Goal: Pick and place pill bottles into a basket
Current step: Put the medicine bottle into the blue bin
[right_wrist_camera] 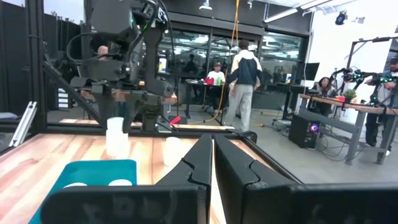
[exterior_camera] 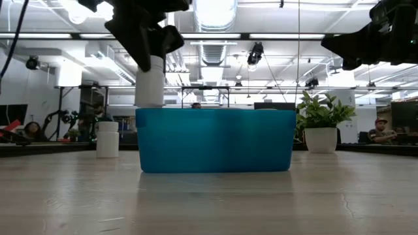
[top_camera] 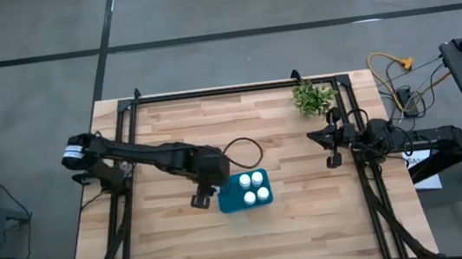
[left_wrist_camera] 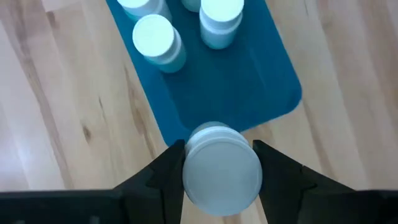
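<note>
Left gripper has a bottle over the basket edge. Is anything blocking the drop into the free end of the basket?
Nothing visible does. The left gripper holds the pill bottle above the basket at its near rim. The bottles already inside stand at the far end, and the blue floor below the held bottle is bare.

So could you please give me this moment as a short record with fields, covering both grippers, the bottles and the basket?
left gripper: shut on a pill bottle, held above the basket's near end
right gripper: shut, empty, waiting at the table's right edge
basket: teal, mid-table, on the wood
bottles in basket: four visible from above, upright, grouped at one end
bottle outside: one standing on the table beyond the basket in the low view
plant: far right part of the table
</note>
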